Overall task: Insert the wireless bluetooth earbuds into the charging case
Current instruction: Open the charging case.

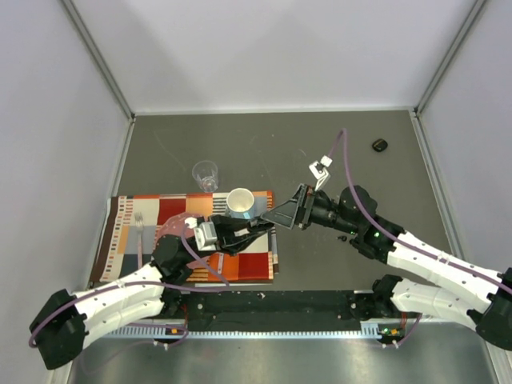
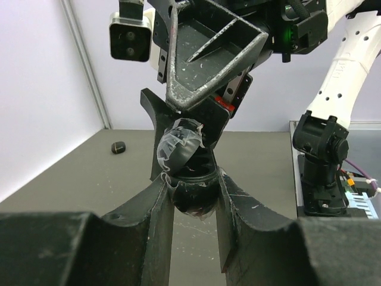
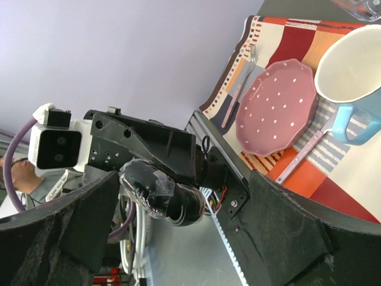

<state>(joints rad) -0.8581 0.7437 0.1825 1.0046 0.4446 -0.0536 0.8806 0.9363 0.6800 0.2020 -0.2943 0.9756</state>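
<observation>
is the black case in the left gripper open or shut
Open: the black oval charging case, pinched in the left gripper, has its taped lid tilted up off the base.

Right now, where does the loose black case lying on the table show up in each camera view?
Top: loose case, small, in the upper right of the picture.
Left wrist: loose case, left of centre, halfway up.
Right wrist: not in it.
Shared landmark: the taped case gripped in the left pincer; both wrist views show it.
</observation>
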